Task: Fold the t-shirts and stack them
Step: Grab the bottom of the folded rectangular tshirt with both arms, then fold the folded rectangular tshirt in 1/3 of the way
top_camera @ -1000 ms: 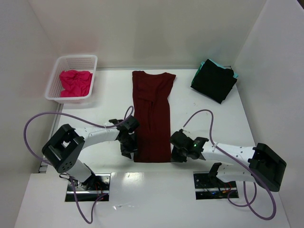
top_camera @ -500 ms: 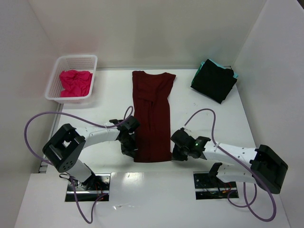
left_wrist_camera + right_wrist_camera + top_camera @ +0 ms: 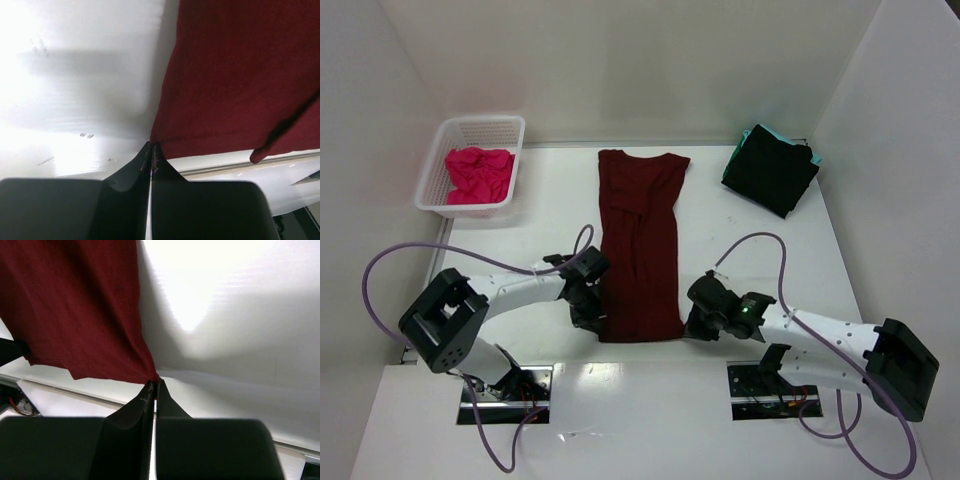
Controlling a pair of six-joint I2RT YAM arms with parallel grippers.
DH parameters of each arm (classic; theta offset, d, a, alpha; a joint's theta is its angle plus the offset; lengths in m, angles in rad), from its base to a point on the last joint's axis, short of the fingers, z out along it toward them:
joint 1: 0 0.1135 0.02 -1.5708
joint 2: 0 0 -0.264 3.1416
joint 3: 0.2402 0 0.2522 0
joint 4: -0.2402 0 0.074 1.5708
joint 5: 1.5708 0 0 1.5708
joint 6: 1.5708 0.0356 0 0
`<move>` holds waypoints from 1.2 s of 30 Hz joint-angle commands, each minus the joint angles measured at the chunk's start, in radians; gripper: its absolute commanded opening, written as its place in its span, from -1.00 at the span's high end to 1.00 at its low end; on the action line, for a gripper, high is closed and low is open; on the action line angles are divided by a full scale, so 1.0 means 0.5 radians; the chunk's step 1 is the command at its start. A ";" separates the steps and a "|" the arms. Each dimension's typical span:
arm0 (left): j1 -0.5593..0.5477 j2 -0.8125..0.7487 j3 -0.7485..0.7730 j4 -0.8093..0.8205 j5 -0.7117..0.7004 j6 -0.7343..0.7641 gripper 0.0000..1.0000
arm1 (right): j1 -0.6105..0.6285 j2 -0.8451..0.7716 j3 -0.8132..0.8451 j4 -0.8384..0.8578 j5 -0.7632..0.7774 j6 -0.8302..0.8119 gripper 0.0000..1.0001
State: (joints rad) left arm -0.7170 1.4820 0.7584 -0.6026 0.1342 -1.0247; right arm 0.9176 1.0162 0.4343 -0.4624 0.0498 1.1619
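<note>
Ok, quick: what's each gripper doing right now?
Left gripper: closed, pinching the near left corner of the maroon shirt.
Right gripper: closed, pinching the shirt's near right corner.

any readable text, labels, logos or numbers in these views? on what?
None readable in any view.
The maroon t-shirt, pink t-shirt, black t-shirt and white lattice basket show no print or label.
</note>
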 commanded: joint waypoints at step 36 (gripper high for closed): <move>0.756 0.761 1.518 -0.307 -0.164 0.911 1.00 | -0.829 1.113 1.389 0.145 -0.014 -0.900 1.00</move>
State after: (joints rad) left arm -0.3661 1.8239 1.4449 -0.7549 0.0573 -0.6314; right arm 0.5278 1.5211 1.0390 -0.4406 0.0282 0.7725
